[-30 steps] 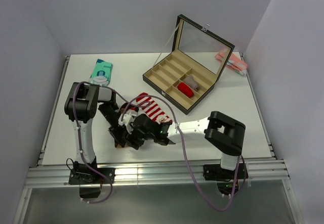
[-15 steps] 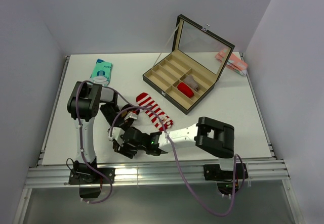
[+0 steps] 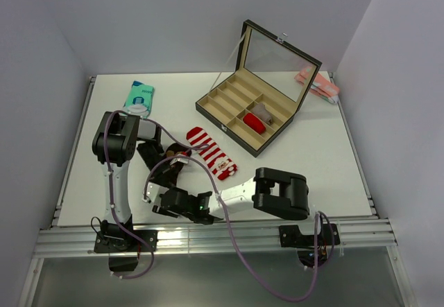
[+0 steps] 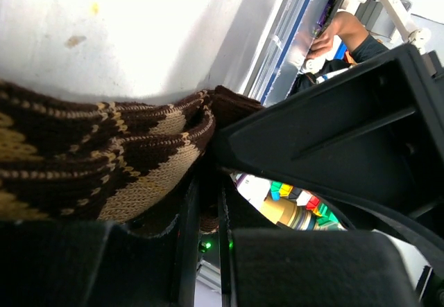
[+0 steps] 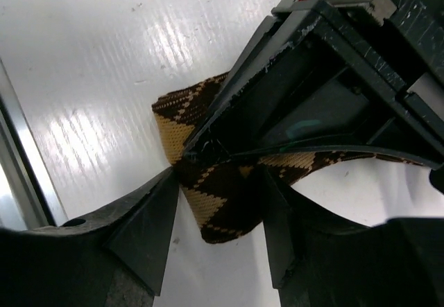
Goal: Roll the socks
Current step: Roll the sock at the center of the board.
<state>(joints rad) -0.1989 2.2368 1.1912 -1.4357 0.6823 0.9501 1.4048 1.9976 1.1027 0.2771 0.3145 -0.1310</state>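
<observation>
Between right claw [image 5: 219, 177] jaws: argyle sock [image 5: 223, 213], its end poking back toward the wrist. Jaws stand apart astride it; pinching or just bracketing, can't tell. Left claw [image 4: 207, 210] sits just ahead of right claw, on top of the same sock, clenched on a fold of knit.

Step, my read: early in rolling the argyle sock, no coil visible yet. Next move likely needs one claw pinning while the other turns the end over, without fouling; they're nearly touching.

Striped sock [image 3: 211, 153] lies flat on table [image 3: 312, 154] near left claw, unrolled.

Top view: arms cover most of argyle sock. Left wrist: sock cut off at frame edge, fingertips lost in shadow.
</observation>
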